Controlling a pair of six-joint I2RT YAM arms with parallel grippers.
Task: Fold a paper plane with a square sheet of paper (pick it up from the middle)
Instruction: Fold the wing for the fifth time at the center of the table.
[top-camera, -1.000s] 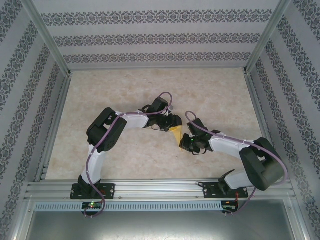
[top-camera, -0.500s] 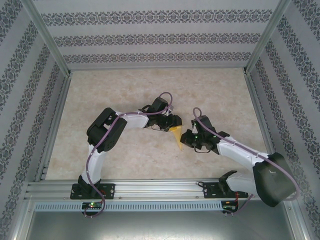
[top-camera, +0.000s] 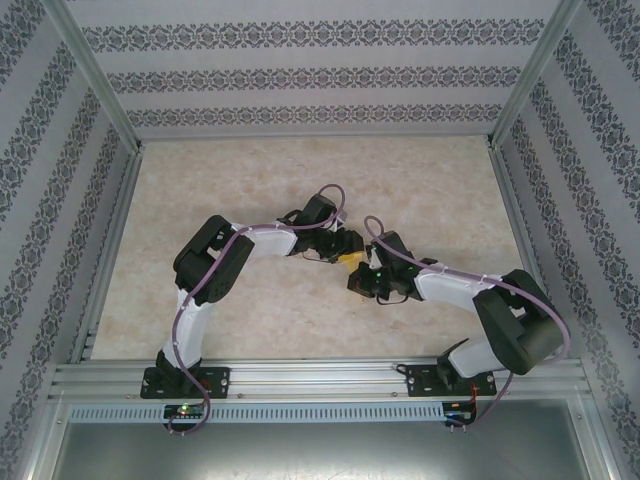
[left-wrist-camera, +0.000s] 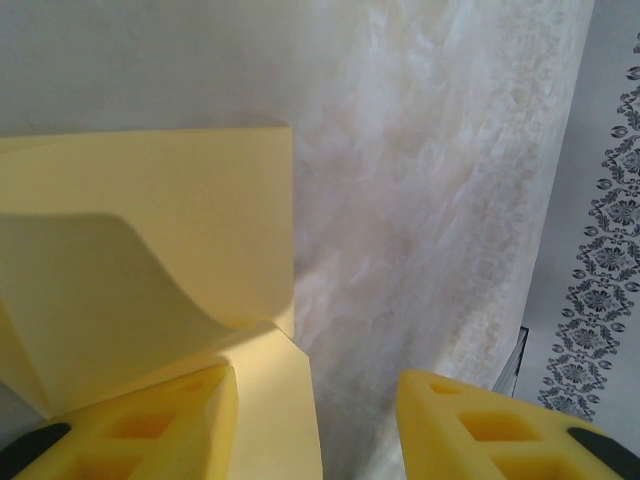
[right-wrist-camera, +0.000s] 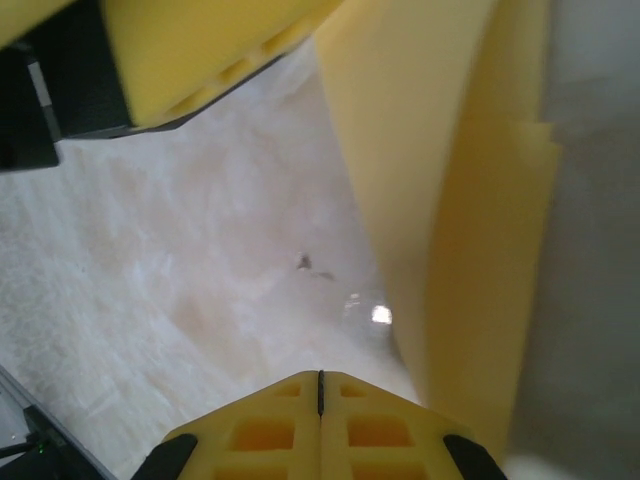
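Note:
The square sheet of paper (top-camera: 347, 261) is yellow and folded into layers, lying on the table between the two grippers. In the left wrist view the paper (left-wrist-camera: 150, 250) has a curled flap, and one edge runs along the inner face of the left finger (left-wrist-camera: 150, 430). My left gripper (left-wrist-camera: 315, 385) stands open, with bare table between that paper edge and the other finger. My right gripper (right-wrist-camera: 320, 378) is shut with nothing between its fingers. It sits just left of a raised fold of the paper (right-wrist-camera: 450, 200). From above, the right gripper (top-camera: 357, 283) covers most of the paper, close below the left gripper (top-camera: 345, 247).
The beige marbled tabletop (top-camera: 250, 190) is walled by patterned panels (top-camera: 320, 75) on three sides, with aluminium rails (top-camera: 300, 378) along the near edge. A finger of the left gripper (right-wrist-camera: 200, 50) shows at the top of the right wrist view.
The right arm swung out to the right, then came back left over the paper, hiding most of it. Its jaws closed the last bit. The left arm stayed put.

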